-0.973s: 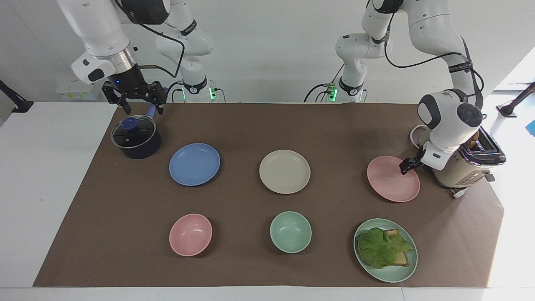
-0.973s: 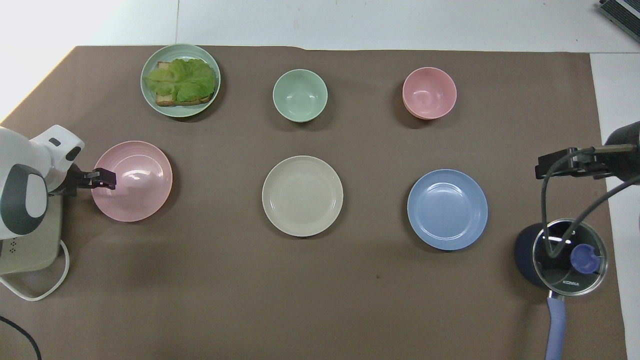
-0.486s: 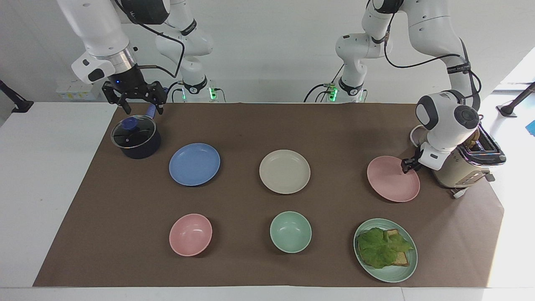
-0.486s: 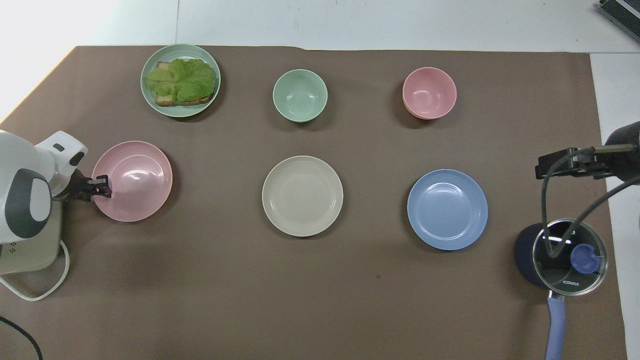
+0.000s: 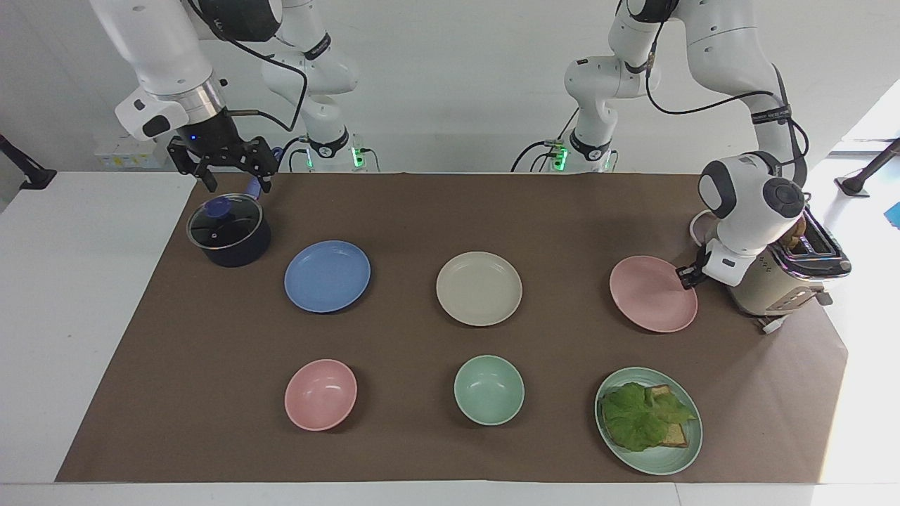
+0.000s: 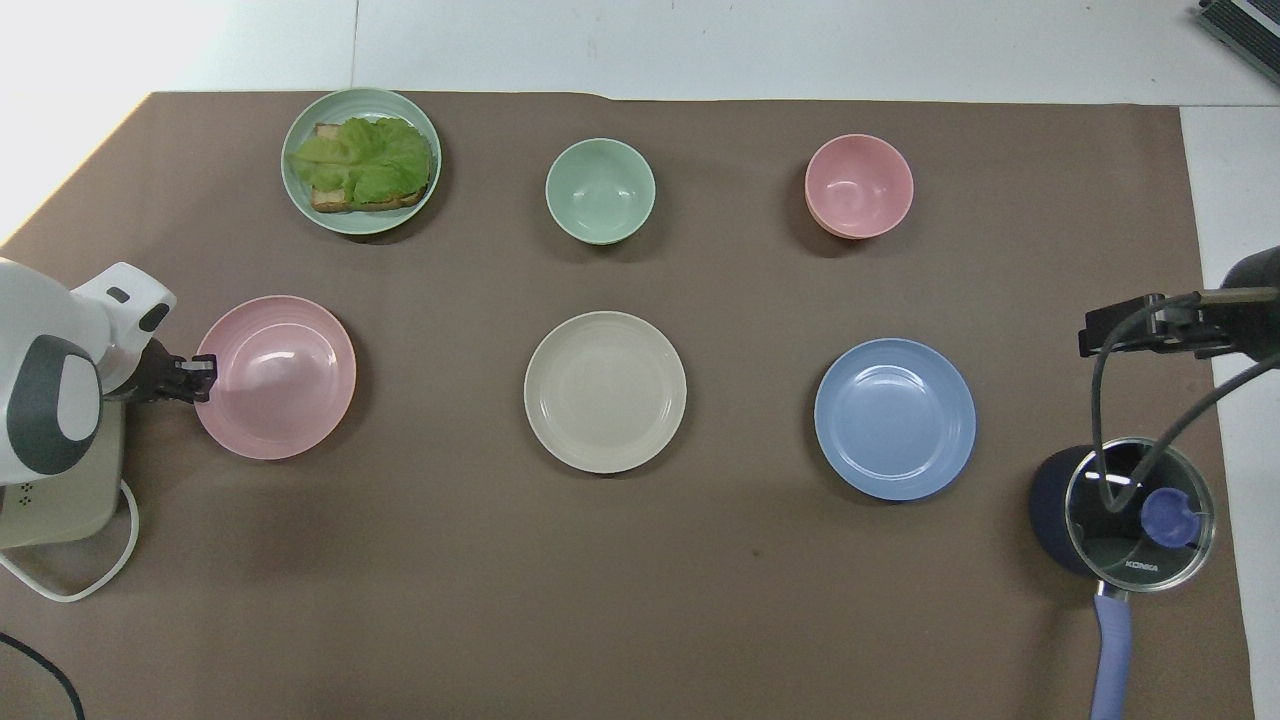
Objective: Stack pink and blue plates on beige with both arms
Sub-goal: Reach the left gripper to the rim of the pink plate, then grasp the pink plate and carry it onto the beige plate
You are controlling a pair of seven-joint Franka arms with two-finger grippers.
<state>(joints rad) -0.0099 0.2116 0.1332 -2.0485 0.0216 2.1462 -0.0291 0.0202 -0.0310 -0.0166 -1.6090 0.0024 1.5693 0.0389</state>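
The pink plate (image 5: 650,295) (image 6: 280,380) is at the left arm's end of the table. My left gripper (image 5: 685,276) (image 6: 205,368) is shut on the plate's rim, on the edge beside the toaster. The held edge looks slightly raised. The beige plate (image 5: 479,288) (image 6: 605,391) lies flat in the middle of the brown mat. The blue plate (image 5: 327,276) (image 6: 895,418) lies beside it toward the right arm's end. My right gripper (image 5: 239,183) (image 6: 1140,325) hangs open in the air over the dark pot, holding nothing.
A dark pot with a glass lid (image 5: 228,230) stands at the right arm's end and a beige toaster (image 5: 780,277) at the left arm's end. Farther from the robots are a pink bowl (image 5: 320,393), a green bowl (image 5: 489,389) and a green plate with lettuce toast (image 5: 648,419).
My left gripper closed on the pink plate's rim, and the plate shifted a little toward the beige plate. The right gripper stayed almost still over the pot.
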